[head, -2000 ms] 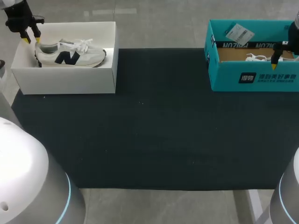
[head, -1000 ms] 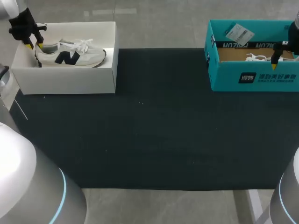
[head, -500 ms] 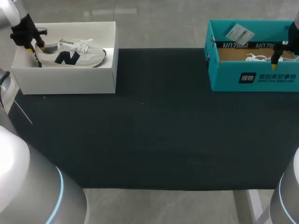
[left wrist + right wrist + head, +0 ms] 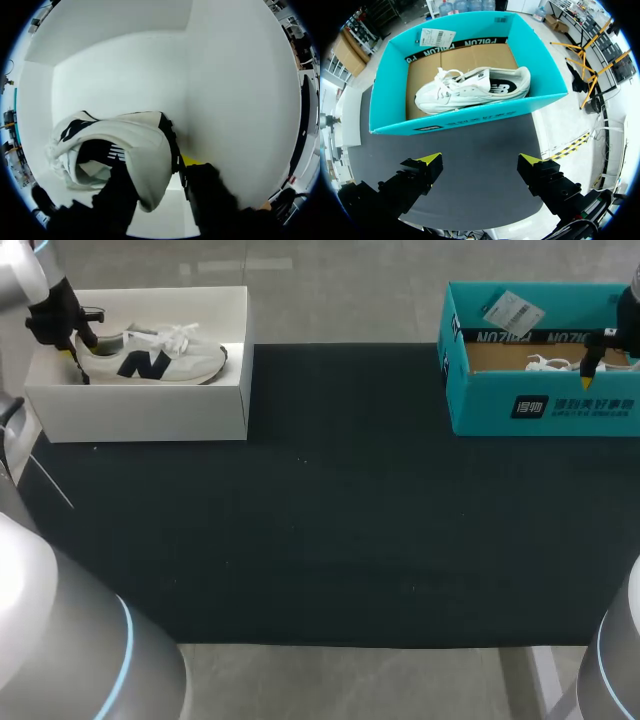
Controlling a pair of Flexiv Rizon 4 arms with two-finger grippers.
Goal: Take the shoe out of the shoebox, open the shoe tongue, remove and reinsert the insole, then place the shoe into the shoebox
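Head: L gripper (image 4: 80, 344) at heel of cream shoe (image 4: 150, 355); shoe lies inside white box (image 4: 150, 410), far-left of table. R gripper (image 4: 592, 365) above front wall of teal box (image 4: 540, 405).
L wrist: shoe heel right at gripper; whether clamped, cannot tell.
R wrist: R gripper spread wide, holding nothing; white shoe (image 4: 470, 87) lies in teal box ahead.

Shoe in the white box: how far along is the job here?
Done: nothing; the shoe lies in the white box. In hand: left gripper at its heel, grip unclear. To do: lifting out, tongue, insole, putting back. Right gripper hangs open before the teal box.
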